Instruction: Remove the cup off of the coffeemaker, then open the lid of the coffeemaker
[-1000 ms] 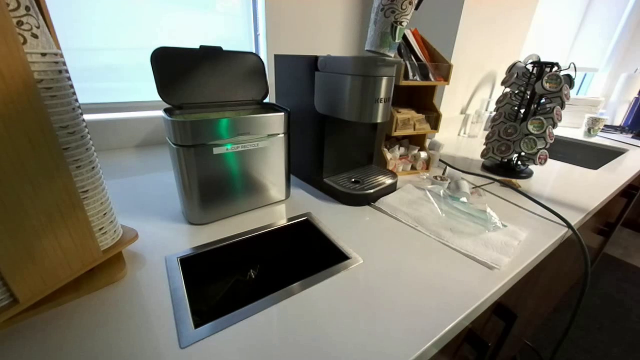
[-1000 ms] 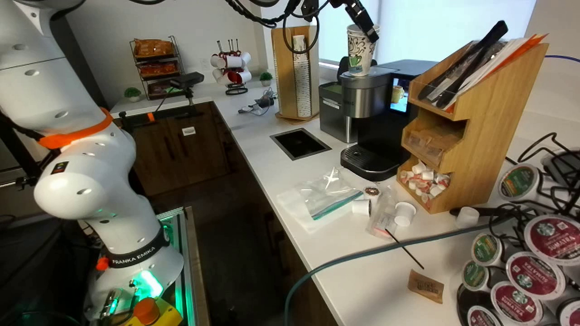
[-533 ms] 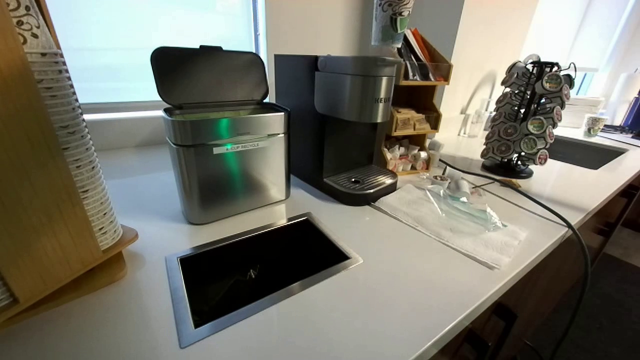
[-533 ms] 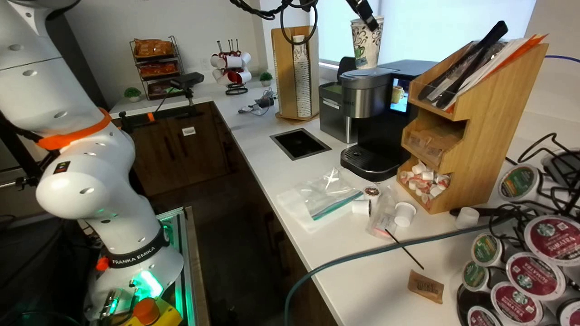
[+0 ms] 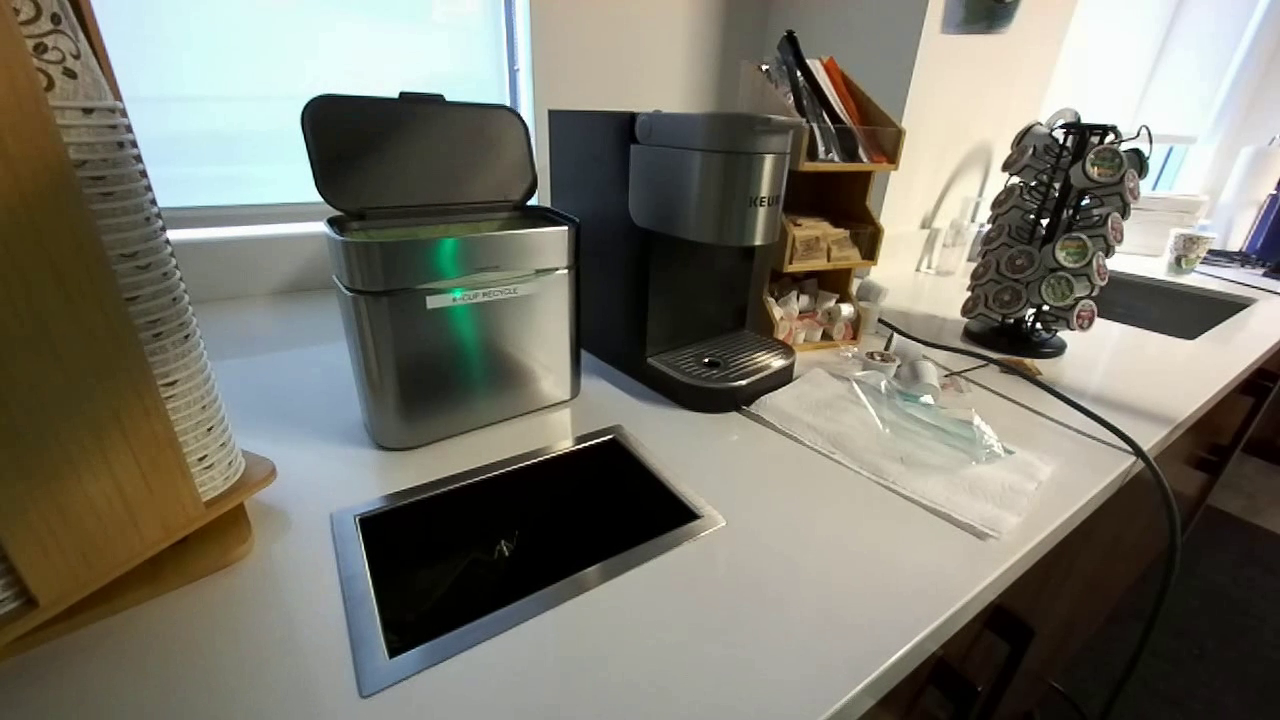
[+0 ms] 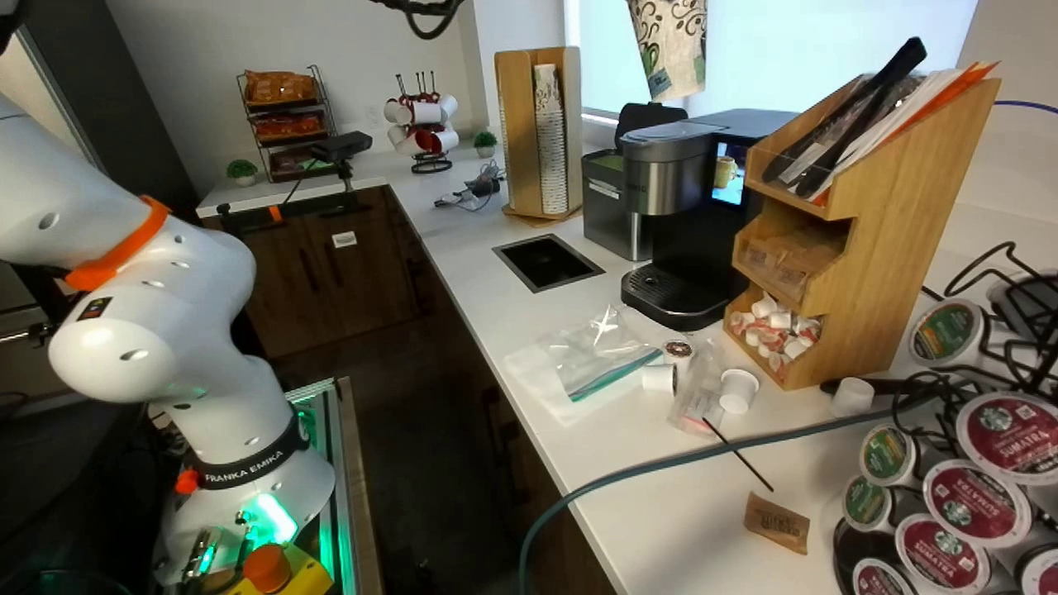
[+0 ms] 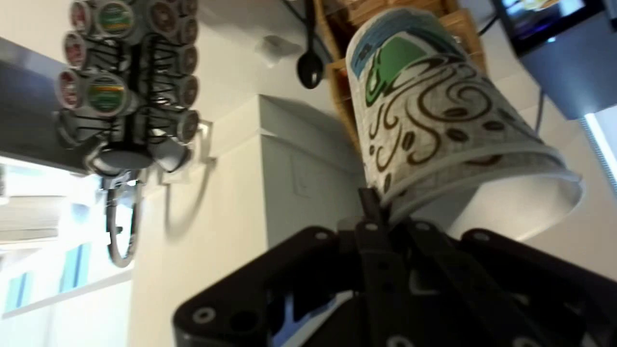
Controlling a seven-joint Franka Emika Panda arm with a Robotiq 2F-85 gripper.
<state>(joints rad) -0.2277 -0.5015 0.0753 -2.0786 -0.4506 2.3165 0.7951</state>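
Our hand (image 7: 385, 212) pinches the patterned paper cup (image 6: 674, 49), at twelve o'clock from the Keurig coffeemaker (image 6: 690, 231) in an exterior view; we judge removal underway, set-down next, then lifting the lid (image 5: 715, 132).

The window (image 6: 793, 49) behind the coffeemaker (image 6: 674, 178) glows white, washed out to my eye — green glare streaks the bin (image 5: 470, 350) beside that coffeemaker, and the wrist view is blurred.
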